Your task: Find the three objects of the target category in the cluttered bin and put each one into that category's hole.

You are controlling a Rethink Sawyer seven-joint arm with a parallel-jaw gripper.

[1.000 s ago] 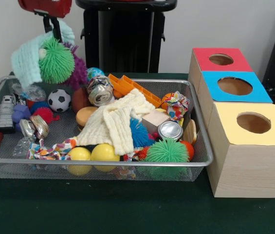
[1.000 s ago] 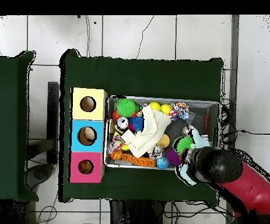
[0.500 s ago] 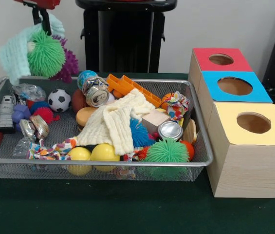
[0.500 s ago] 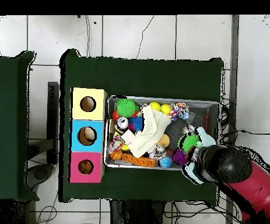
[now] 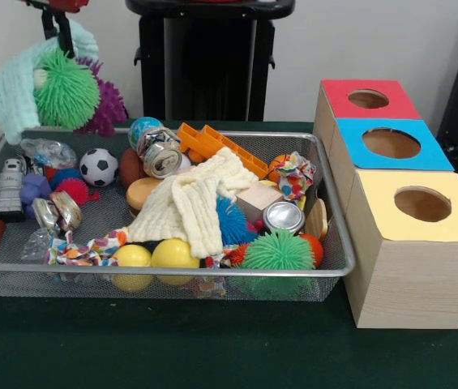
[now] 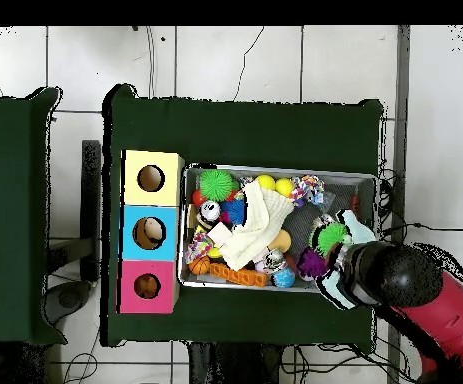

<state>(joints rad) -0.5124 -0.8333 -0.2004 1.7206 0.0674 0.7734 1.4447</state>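
Note:
The wire mesh bin [image 5: 212, 271] is full of clutter; it also shows in the overhead view [image 6: 275, 169]. My gripper [image 5: 57, 34] hangs above the bin's left end, shut on a clump of mint knitted cloth [image 5: 6, 89], a green spiky ball [image 5: 66, 89] and a purple spiky ball [image 5: 105, 105]. In the overhead view the arm's head [image 6: 390, 275] covers the gripper, with the green ball [image 6: 330, 238] beside it. I cannot make out any soft animal toys in the bin. The red-panelled box's hole [image 5: 368, 99] is open and also shows from above [image 6: 147, 286].
Blue-panelled [image 5: 391, 143] and yellow-panelled [image 5: 421, 204] boxes stand beside the red one. The bin holds a cream cloth [image 5: 196, 203], yellow balls [image 5: 173, 254], another green spiky ball [image 5: 277, 251], cans [image 5: 283, 216], a small football [image 5: 98, 167], an orange comb-like piece [image 5: 216, 146] and patterned cloth scraps [image 5: 295, 174].
The gripper has carried the cloth and spiky-ball clump up and towards the bin's left end in the front view. The can and blue ball to the clump's right were already in view.

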